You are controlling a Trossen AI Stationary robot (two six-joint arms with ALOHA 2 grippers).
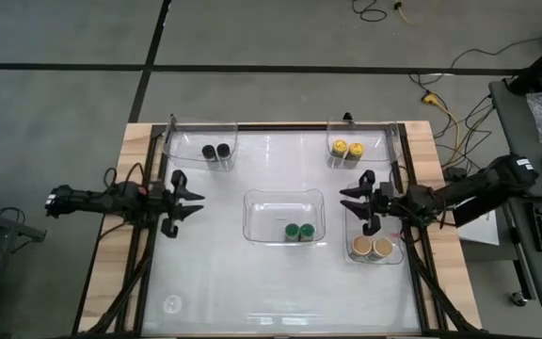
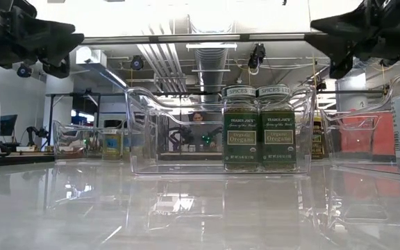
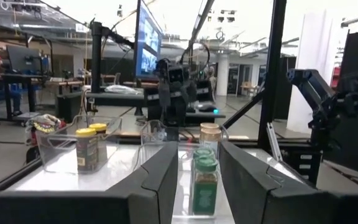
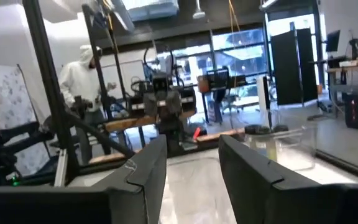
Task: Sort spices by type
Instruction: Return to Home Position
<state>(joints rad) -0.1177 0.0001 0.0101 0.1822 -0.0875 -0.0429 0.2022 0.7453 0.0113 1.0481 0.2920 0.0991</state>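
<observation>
Left gripper [image 1: 199, 202] at 9 o'clock and right gripper [image 1: 343, 201] at 3 o'clock hover over the table [image 1: 215, 282], both partly open and holding nothing.
Nearest, the tan jars [image 1: 372, 248] share the 4 o'clock tray [image 1: 374, 263]; the green jars [image 1: 298, 232] stand in the centre tray [image 1: 266, 217]; farthest, the black jars [image 1: 215, 152] occupy the 11 o'clock tray [image 1: 184, 151], the yellow jars [image 1: 347, 149] the 1 o'clock tray [image 1: 376, 149].

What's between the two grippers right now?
In the high view, the clear plastic centre tray, holding two green-lidded spice jars, lies between the left gripper and the right gripper.
</observation>
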